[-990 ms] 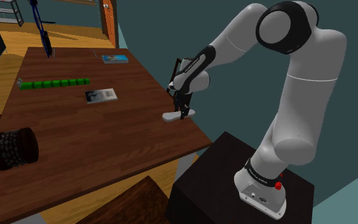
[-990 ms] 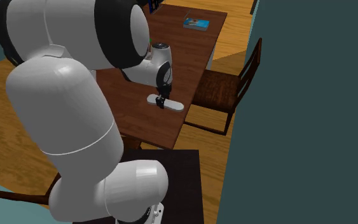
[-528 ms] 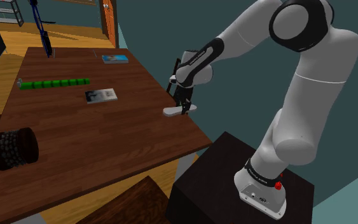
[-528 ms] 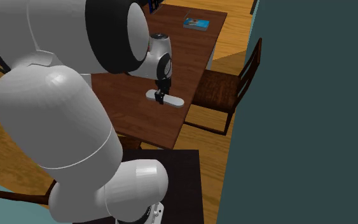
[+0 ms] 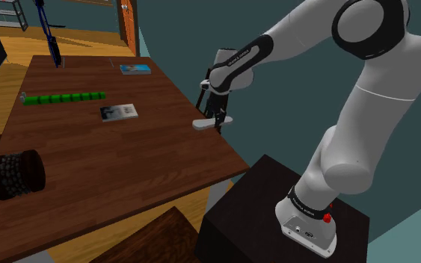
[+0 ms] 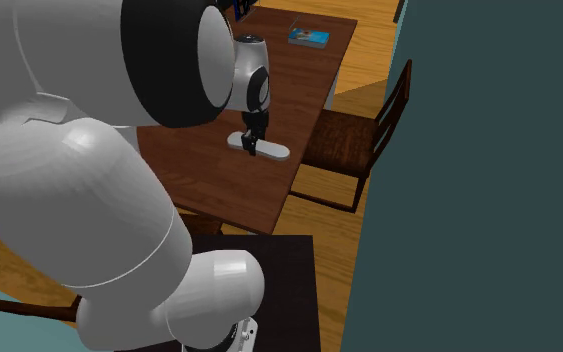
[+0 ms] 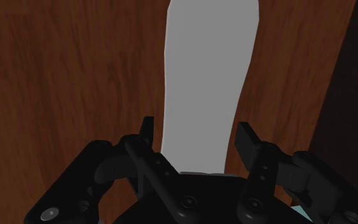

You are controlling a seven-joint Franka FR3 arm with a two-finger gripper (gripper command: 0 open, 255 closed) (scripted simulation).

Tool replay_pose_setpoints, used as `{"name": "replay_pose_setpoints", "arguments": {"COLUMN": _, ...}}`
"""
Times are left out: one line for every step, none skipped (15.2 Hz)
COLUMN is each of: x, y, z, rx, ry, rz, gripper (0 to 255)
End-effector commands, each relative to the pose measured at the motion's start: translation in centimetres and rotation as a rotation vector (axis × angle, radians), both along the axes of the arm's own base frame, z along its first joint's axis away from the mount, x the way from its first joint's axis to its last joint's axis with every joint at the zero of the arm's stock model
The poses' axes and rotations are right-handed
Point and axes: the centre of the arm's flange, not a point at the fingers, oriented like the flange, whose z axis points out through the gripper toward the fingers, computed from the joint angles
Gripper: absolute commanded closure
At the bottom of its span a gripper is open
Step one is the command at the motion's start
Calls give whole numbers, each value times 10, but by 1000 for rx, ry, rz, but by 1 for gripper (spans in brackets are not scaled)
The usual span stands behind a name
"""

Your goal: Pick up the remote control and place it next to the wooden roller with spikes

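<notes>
The remote control (image 5: 203,124) is a plain pale grey, flat oblong. My gripper (image 5: 217,123) is shut on it near its middle and holds it level, a little above the dark wooden table (image 5: 126,164) near the edge closest to the stand. In the wrist view the black fingers (image 7: 147,130) clasp the remote control (image 7: 209,76) from both sides, and its long body points away from the gripper (image 7: 199,137). From the second exterior view, the remote control (image 6: 269,150) hangs under the gripper (image 6: 250,146). The spiked roller (image 5: 16,174), a dark studded cylinder, lies far off at the shoulder view's left.
On the table lie a green segmented rod (image 5: 63,98), a small card (image 5: 119,112) and a blue book (image 5: 135,69). A wooden chair (image 6: 354,140) stands against the table's side by a teal wall. The black stand (image 5: 276,217) sits just past the table's corner.
The gripper has risen with the remote control, lifting it off the table and carrying it slightly farther from the stand. Nothing else on the table moved.
</notes>
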Motion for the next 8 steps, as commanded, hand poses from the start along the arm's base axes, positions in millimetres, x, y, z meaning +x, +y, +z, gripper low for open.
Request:
{"name": "replay_pose_setpoints", "arguments": {"x": -1, "y": -1, "z": 12, "rx": 0, "ry": 0, "rz": 0, "gripper": 255}}
{"name": "replay_pose_setpoints", "arguments": {"x": -1, "y": -1, "z": 17, "rx": 0, "ry": 0, "rz": 0, "gripper": 255}}
{"name": "replay_pose_setpoints", "arguments": {"x": -1, "y": -1, "z": 22, "rx": 0, "ry": 0, "rz": 0, "gripper": 255}}
{"name": "replay_pose_setpoints", "arguments": {"x": -1, "y": -1, "z": 27, "rx": 0, "ry": 0, "rz": 0, "gripper": 255}}
{"name": "replay_pose_setpoints", "arguments": {"x": -1, "y": -1, "z": 33, "rx": 0, "ry": 0, "rz": 0, "gripper": 255}}
{"name": "replay_pose_setpoints", "arguments": {"x": -1, "y": -1, "z": 38, "rx": 0, "ry": 0, "rz": 0, "gripper": 255}}
{"name": "replay_pose_setpoints", "arguments": {"x": -1, "y": -1, "z": 43, "rx": 0, "ry": 0, "rz": 0, "gripper": 255}}
{"name": "replay_pose_setpoints", "arguments": {"x": -1, "y": -1, "z": 49, "rx": 0, "ry": 0, "rz": 0, "gripper": 255}}
